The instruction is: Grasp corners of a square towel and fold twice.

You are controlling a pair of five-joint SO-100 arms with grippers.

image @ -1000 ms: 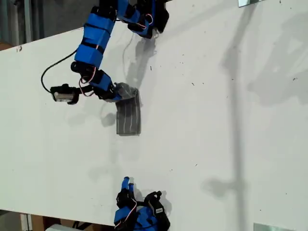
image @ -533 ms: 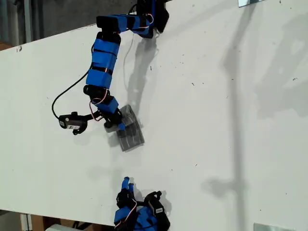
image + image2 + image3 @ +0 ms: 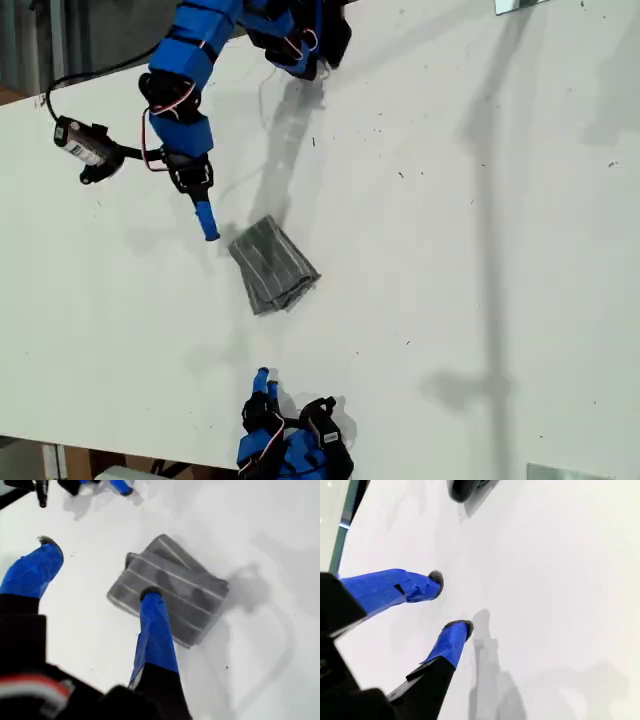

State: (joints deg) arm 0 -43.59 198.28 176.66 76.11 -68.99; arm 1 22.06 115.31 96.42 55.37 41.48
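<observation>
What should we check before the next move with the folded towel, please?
1. My first end effector free of the towel: ok. It is open and holds nothing, and the exterior view shows it apart from the cloth.
2. My second end effector empty: ok. It is open over the bare table.
3. Towel folded into a compact bundle: ok.
4. Number of folds: cannot tell.
5. Folded edges aligned: not ok. One end splays wider than the other.
6. Towel away from the table edges: ok.

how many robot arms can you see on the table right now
2. One arm reaches in from the exterior view's top, above the folded towel; the other arm sits at that view's bottom edge.
</observation>
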